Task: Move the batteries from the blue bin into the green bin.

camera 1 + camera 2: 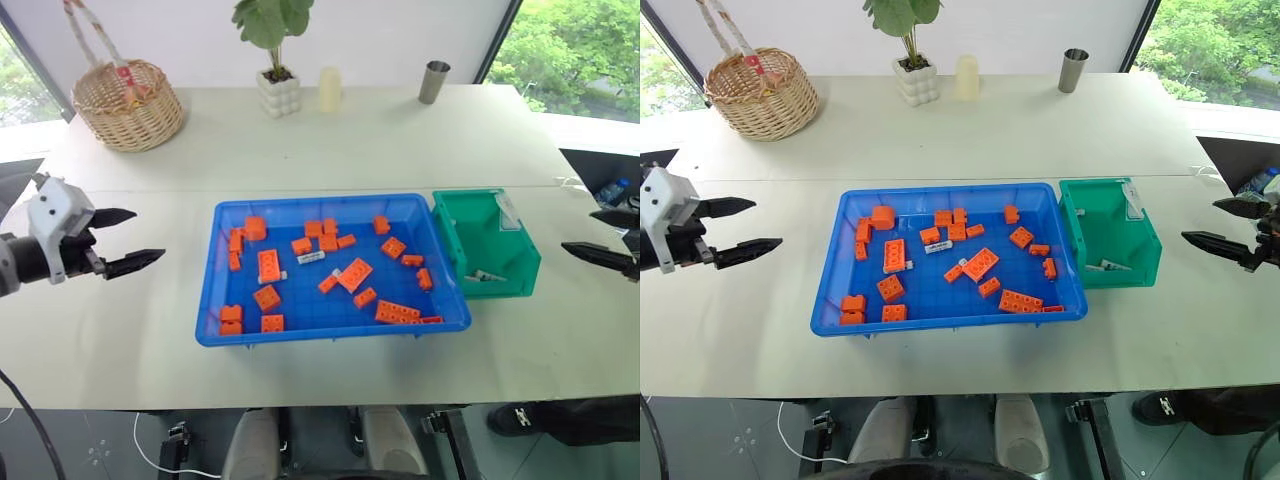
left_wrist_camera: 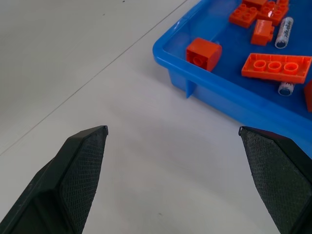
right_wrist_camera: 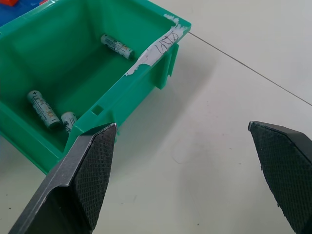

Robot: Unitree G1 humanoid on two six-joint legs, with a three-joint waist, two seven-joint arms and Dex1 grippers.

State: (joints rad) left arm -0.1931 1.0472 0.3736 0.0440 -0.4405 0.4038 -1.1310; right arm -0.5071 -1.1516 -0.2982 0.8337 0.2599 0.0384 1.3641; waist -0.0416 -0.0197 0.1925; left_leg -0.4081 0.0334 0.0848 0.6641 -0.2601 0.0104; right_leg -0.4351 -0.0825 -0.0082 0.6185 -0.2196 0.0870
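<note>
1. Left gripper, fingers spread wide and empty, hovers left of the blue bin.
2. Batteries lie among orange bricks; a pinch could catch a brick instead.
3. Right gripper, wide and empty, hangs beside the green bin holding three batteries.

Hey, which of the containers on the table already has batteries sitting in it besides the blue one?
The green bin beside the blue bin holds batteries; the wicker basket shows none.

Right gripper: cut by picture edge | green bin: near corner cropped, one battery half behind wall | blue bin: mostly out of frame | bin label: writing possibly illegible
</note>
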